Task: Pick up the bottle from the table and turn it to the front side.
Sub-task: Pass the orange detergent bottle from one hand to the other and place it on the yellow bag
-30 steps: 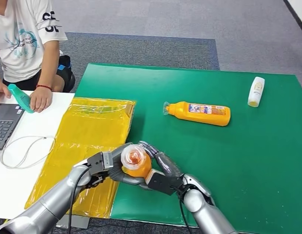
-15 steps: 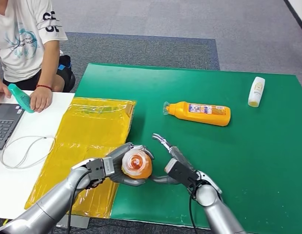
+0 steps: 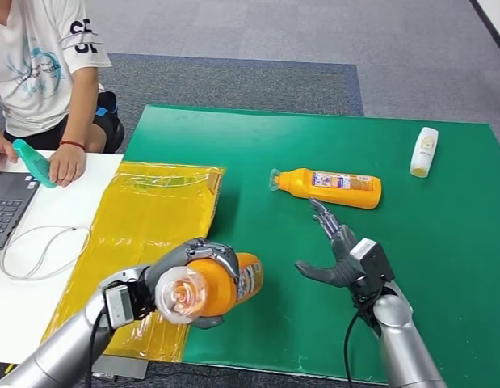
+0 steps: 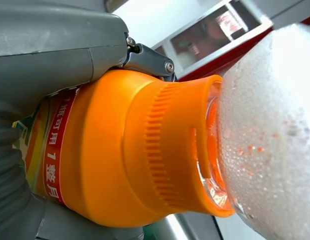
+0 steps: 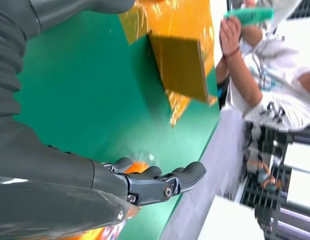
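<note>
Left wrist view, bottle [image 4: 119, 155], red label "1整月"

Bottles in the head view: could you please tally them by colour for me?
Orange: 2, the orange bottle the left hand holds, and the orange bottle lying on the green mat.
White: 1, the small white bottle.
Teal: 1, the teal bottle by the person's hand.
Total: 4.

Orange plastic bottle [image 3: 220, 284] in left hand [image 3: 192, 267] above green mat [image 3: 418, 242] near edge, beside yellow plastic sheet [image 3: 144, 234]; second orange bottle [image 3: 329, 187] lying mid-mat; right hand [image 3: 342, 255] apparently just before it.
</note>
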`<state>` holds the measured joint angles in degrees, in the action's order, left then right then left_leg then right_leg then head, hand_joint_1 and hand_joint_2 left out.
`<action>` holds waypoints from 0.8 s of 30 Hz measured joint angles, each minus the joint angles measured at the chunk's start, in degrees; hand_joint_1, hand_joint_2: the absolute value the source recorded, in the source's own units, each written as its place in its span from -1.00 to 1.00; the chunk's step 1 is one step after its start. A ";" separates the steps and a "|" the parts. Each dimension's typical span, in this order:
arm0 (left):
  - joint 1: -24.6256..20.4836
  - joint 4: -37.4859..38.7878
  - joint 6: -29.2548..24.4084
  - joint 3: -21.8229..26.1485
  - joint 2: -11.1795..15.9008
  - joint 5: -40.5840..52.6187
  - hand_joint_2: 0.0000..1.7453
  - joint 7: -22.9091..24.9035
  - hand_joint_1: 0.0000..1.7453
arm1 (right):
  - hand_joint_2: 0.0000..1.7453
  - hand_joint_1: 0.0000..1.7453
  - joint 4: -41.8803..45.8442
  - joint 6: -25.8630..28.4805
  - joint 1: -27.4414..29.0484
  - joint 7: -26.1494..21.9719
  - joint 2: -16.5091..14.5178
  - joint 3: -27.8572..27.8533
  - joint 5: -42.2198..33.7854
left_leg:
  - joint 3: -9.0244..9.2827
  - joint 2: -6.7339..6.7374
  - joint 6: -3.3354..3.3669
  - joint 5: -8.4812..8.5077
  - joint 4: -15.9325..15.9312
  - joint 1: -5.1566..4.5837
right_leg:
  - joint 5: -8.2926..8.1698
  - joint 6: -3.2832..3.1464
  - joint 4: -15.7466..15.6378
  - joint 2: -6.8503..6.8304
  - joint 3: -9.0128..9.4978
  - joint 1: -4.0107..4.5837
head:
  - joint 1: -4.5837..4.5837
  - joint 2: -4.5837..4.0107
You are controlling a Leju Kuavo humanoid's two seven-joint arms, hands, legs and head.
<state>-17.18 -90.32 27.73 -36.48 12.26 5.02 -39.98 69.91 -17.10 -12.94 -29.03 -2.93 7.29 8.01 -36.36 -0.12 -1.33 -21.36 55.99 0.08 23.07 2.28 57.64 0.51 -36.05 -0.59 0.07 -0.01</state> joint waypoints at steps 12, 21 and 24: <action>-2.57 3.02 -5.04 3.25 6.49 9.32 1.00 12.02 1.00 | 1.00 -1.00 0.52 -0.28 0.92 -0.99 0.14 -0.93 1.06 | 0.00 0.01 -0.07 0.09 0.00 0.09 | -0.04 -0.10 0.02 -0.01 -0.02 0.07 | 0.01 -0.01; -23.69 18.27 6.28 -4.60 14.74 4.69 1.00 21.44 1.00 | 1.00 -1.00 -4.39 -0.19 -2.29 -3.09 -0.15 2.10 1.68 | -0.05 0.01 -0.22 0.22 0.00 0.23 | -0.19 -0.24 0.09 0.00 -0.09 0.20 | 0.01 0.00; -32.70 21.33 14.07 -9.41 17.17 -0.97 1.00 24.71 1.00 | 1.00 -1.00 -6.54 -0.08 -3.73 -3.63 -0.50 3.48 1.77 | -0.10 0.02 -0.26 0.25 0.01 0.28 | -0.24 -0.27 0.09 0.01 -0.15 0.26 | 0.02 0.00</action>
<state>-49.88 -68.98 41.79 -45.89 29.43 4.05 -15.28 63.36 -17.17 -16.66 -32.66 -3.43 10.77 9.77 -36.47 -0.10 -1.59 -21.10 56.00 0.36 22.83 2.00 57.74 0.51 -36.20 -0.33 0.09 -0.01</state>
